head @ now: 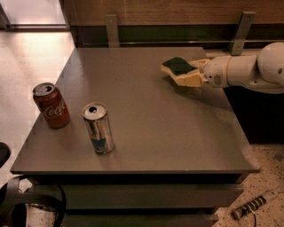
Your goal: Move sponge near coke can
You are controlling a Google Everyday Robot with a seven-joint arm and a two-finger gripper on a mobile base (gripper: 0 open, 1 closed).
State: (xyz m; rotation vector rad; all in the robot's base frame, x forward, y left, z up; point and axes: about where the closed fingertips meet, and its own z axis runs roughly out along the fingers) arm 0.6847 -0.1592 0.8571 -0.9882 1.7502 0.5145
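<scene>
Sponge: the sponge (pixel 178 66) is in the upper right of the frame, over the far right part of the table. Its dark green face is up and slightly tilted, its pale foam edge shows on the left, and a soft shadow lies on the surface just below it.
Gripper: the gripper (pixel 185 72) reaches in from the right side of the frame. Its pale fingers (pixel 188 80) are clamped on the sponge, one along the lower side and one at the upper right.
Arm: the white, rounded arm (pixel 248 71) lies level above the table's right edge and runs out of the frame at the right.
Coke can: the coke can (pixel 51 105) stands upright at the left middle of the frame, near the table's left edge and well apart from the sponge.
Other can: the silver-and-blue can (pixel 98 128) stands upright just right of the coke can and a little lower in the frame, near it but not touching.
Surface: the table (pixel 155 128) has a flat, matte grey-brown top that fills the centre of the frame, with stacked slabs of the same tone under its front edge.
Back of the room: a wood-panelled wall (pixel 177 9) runs along the top, with two grey metal posts (pixel 112 29) standing before it.
Floor: pale shiny tiles (pixel 31 57) show at the upper left and speckled flooring (pixel 266 173) at the lower right.
Loose items: a ribbed cable piece (pixel 253 206) lies at the lower right, and a dark cable loop (pixel 33 201) sits at the lower left.
</scene>
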